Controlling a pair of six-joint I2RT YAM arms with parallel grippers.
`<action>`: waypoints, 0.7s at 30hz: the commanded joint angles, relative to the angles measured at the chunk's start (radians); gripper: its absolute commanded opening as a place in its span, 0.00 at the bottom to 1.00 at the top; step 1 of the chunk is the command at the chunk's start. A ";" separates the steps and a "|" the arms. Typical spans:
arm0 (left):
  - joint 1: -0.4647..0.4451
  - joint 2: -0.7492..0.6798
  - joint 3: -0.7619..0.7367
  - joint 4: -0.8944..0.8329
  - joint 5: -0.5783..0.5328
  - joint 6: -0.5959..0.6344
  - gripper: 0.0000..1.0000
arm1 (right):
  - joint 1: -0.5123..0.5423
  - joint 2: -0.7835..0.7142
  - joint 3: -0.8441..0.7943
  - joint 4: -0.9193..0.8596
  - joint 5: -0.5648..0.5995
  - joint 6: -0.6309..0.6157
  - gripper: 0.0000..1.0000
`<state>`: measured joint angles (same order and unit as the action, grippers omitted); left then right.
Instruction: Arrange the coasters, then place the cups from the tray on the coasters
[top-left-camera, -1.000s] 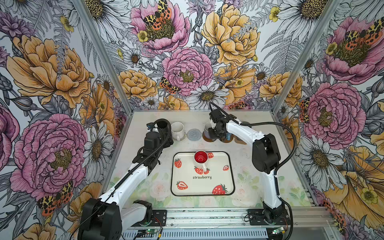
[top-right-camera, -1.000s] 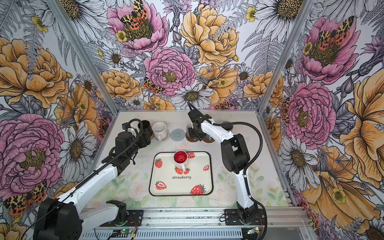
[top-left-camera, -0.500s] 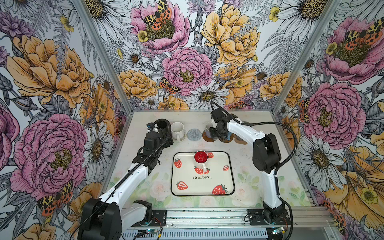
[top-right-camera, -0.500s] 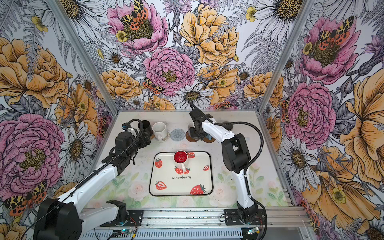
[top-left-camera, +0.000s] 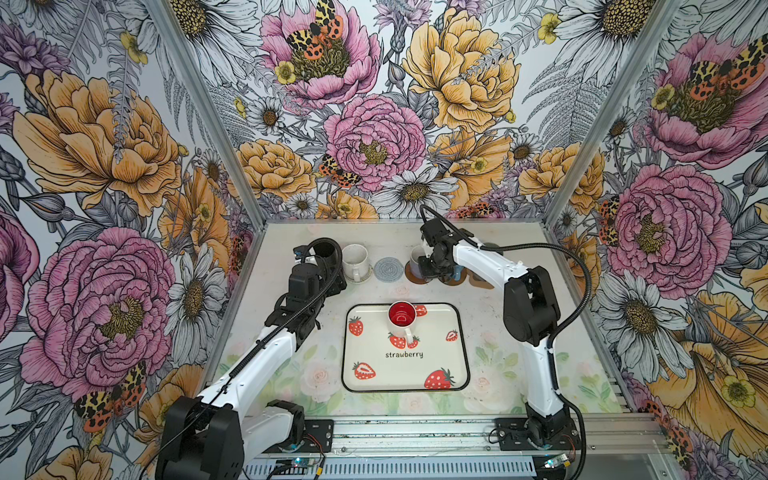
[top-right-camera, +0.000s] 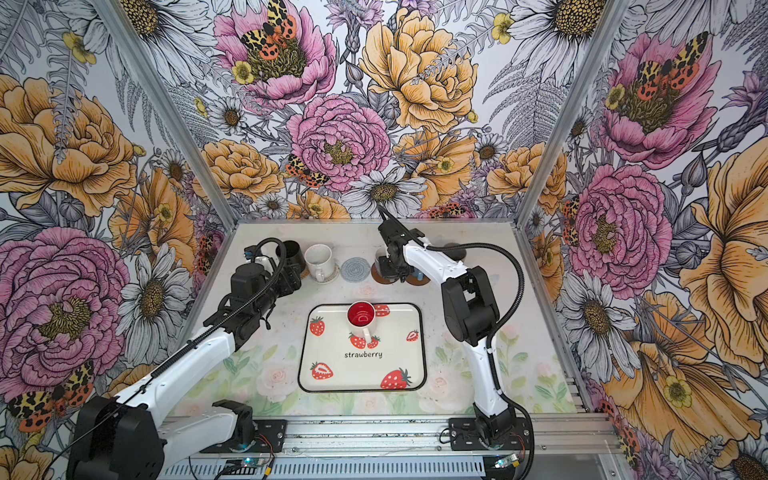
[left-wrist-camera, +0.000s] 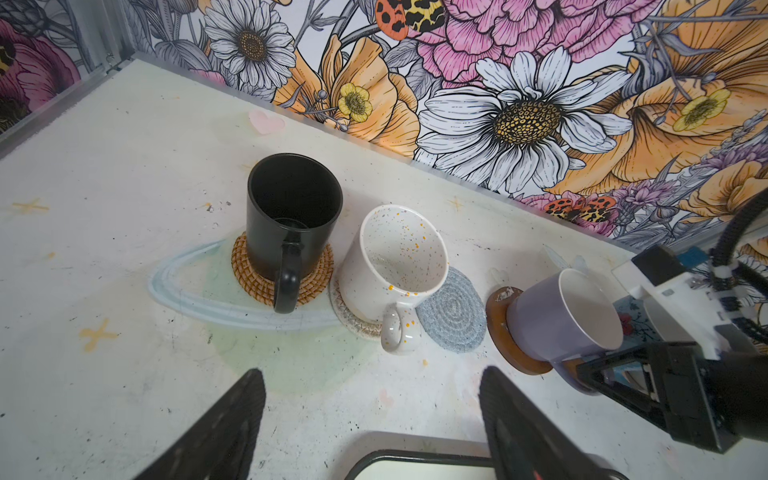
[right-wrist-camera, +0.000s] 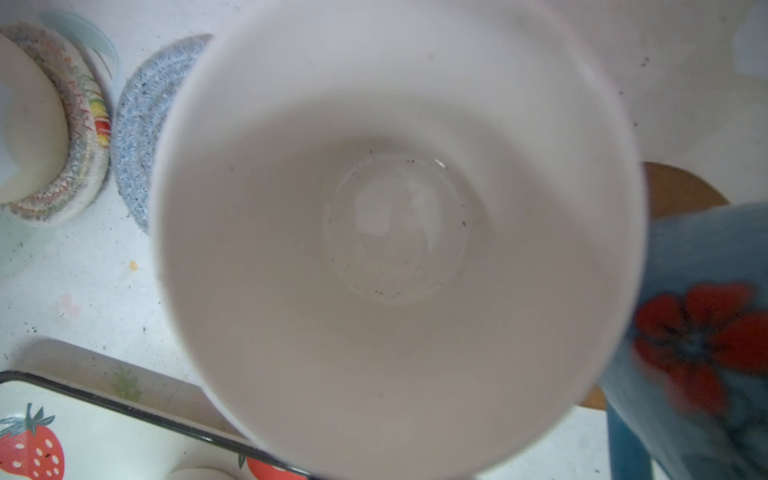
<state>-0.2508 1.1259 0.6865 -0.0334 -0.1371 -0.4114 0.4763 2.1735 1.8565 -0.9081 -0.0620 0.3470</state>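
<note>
Cup on tray — coasters behind

One word was read: "strawberry", printed in small black lowercase letters on the cream tray, in the lower middle of the frame in both top views.

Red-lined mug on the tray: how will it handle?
The mug looks like glazed ceramic: probably rigid, slippery, chippable. It stands upright on the tray, so unlikely to roll; a high push might tip it.
</note>
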 joint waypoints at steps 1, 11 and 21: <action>0.010 -0.021 0.029 0.000 -0.006 0.022 0.82 | -0.001 -0.006 0.052 0.043 -0.005 0.000 0.00; 0.010 -0.020 0.028 0.000 -0.006 0.023 0.82 | -0.001 0.007 0.058 0.044 -0.015 0.006 0.00; 0.011 -0.020 0.030 -0.002 -0.006 0.026 0.83 | 0.000 0.014 0.065 0.042 -0.020 0.009 0.00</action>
<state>-0.2508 1.1259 0.6865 -0.0338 -0.1371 -0.4091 0.4763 2.1880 1.8771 -0.9073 -0.0769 0.3500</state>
